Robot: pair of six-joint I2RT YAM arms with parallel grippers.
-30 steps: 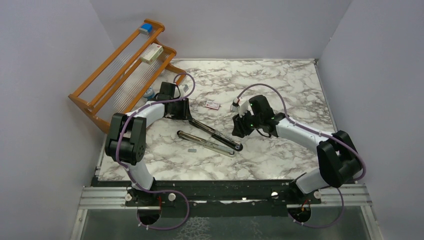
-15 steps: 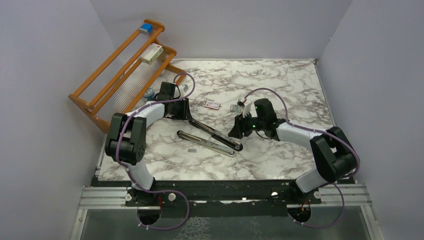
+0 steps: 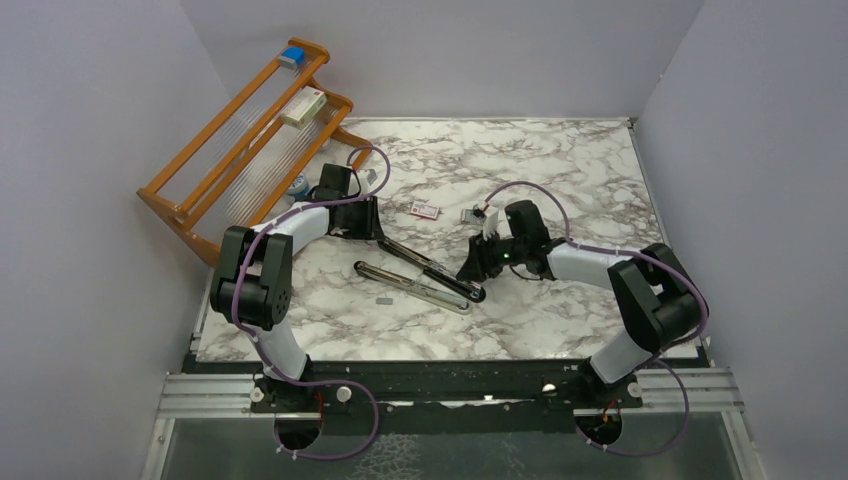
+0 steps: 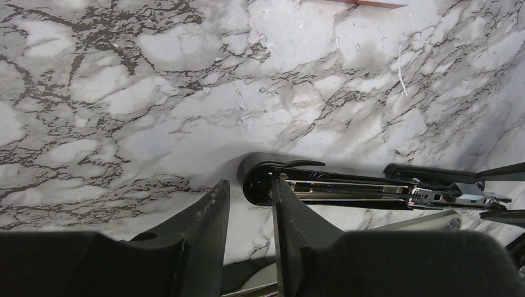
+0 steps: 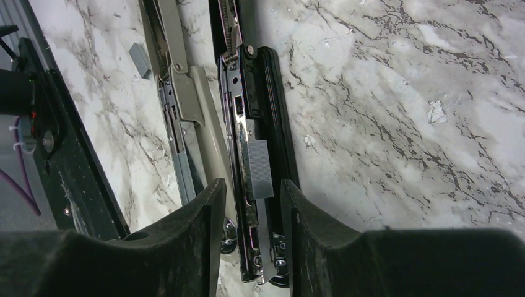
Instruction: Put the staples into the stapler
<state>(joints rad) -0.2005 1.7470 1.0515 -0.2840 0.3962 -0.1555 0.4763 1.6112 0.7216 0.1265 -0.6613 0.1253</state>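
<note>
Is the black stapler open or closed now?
Open: the stapler lies unfolded on the table, silver rail exposed, a staple strip resting on it.

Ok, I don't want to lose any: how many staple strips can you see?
2. One staple strip lies on the rail of the stapler, between the fingers of the right gripper. A second strip lies loose on the table. The packet may hide more.

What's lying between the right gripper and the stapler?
A grey strip of staples lies on the stapler's silver rail, in the gap at the right gripper's fingertips. The right wrist view shows it.
</note>
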